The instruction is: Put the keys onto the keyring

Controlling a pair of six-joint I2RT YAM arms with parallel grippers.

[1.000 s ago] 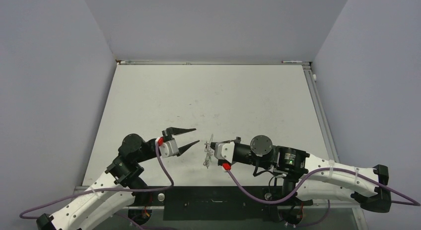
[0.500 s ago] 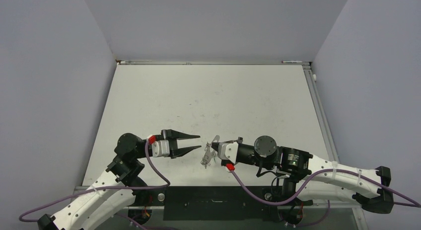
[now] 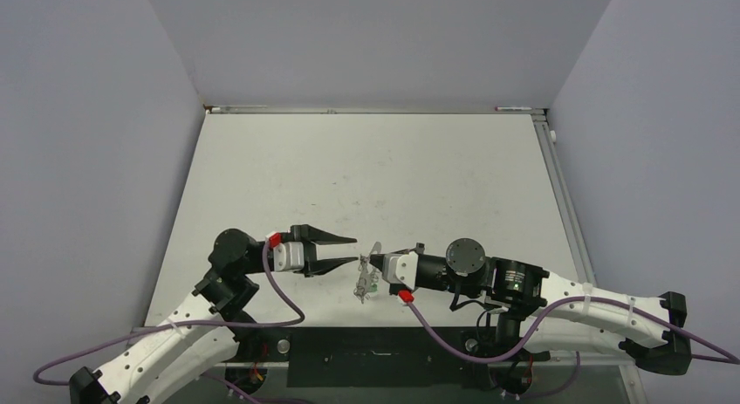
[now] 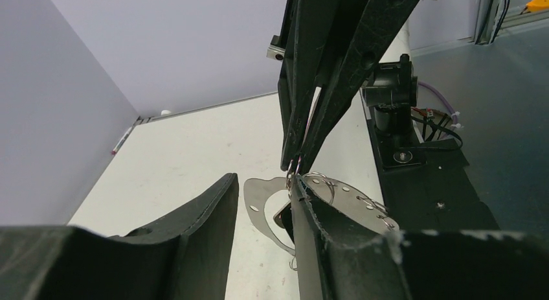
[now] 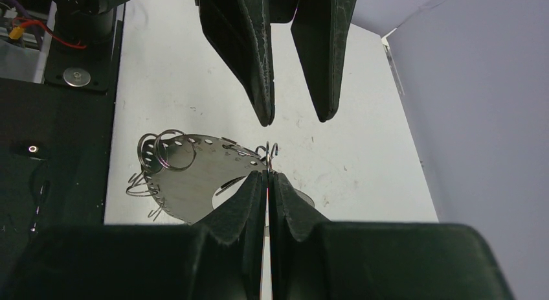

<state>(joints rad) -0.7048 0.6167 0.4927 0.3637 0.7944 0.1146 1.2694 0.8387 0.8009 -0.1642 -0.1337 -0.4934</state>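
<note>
– Since a second ago the left gripper [image 3: 354,250] has slid right and its jaws have drawn closer together. Its tips now sit just beside the keyring [image 3: 365,277].

– Is it gripping anything?

– No. Its fingers [image 5: 243,47] are spread with a clear gap, and nothing lies between them. In the right wrist view they stop just short of the wire.

– And the right gripper [image 3: 367,261]?

– It has hardly moved. Its fingers are pressed together on a thin wire of the keyring, right at the tips.

– Where does the keyring sit, then?

– It hangs from the right gripper between the two arms, over the near part of the table [image 3: 393,177]. It looks clear of the surface, though I can't be sure.

– What hangs with it?

– A flat silver plate [image 5: 194,180] with a row of small holes, lying nearly level in the right wrist view. Two small rings [image 5: 167,151] sit at its far end.

– Any keys?

– None that I can see. A dark bit shows behind the plate in the left wrist view, but I cannot tell what it is.

– How do the grippers face?

– Tip to tip, nearly in line.
</note>
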